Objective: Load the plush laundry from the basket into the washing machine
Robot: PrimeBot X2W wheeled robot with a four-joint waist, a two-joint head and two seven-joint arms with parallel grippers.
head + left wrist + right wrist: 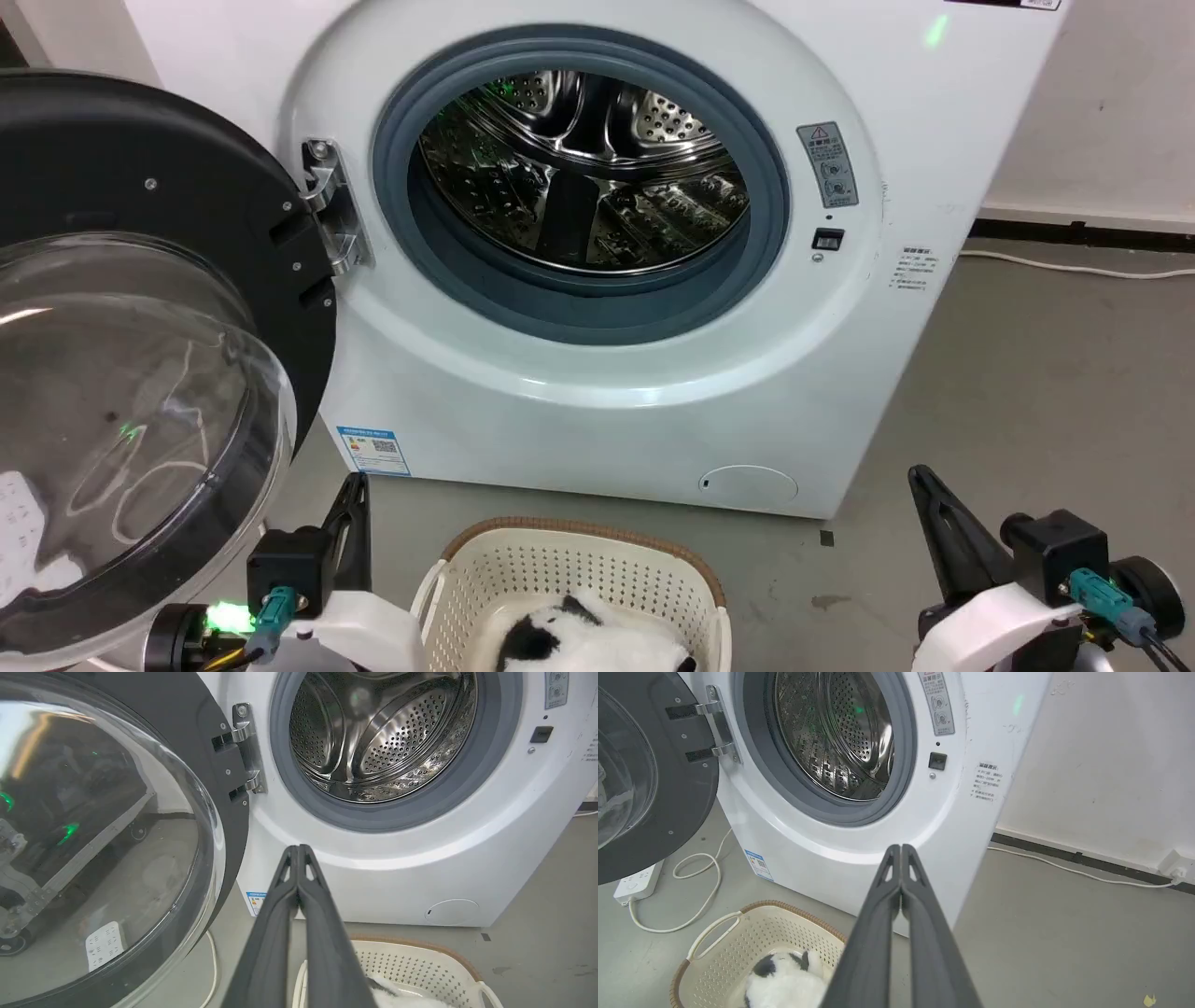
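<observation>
No loading was done yet. The plush (784,980) lay in the basket (752,933), which stood on the floor just before the washer (653,411). The door (140,373) stood swung open to the left, and the drum (579,177) held nothing visible. The left gripper (297,851) and right gripper (901,851) flanked the basket, each with jaws pressed together and holding nothing. Remaining, by judgement: grasp the plush, lift it, and place it in the drum.

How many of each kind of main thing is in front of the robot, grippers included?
Washing machine: 1
Basket: 1
Plush toy: 1
Power strip: 1
Grippers: 2, left gripper and right gripper
Total: 6
</observation>
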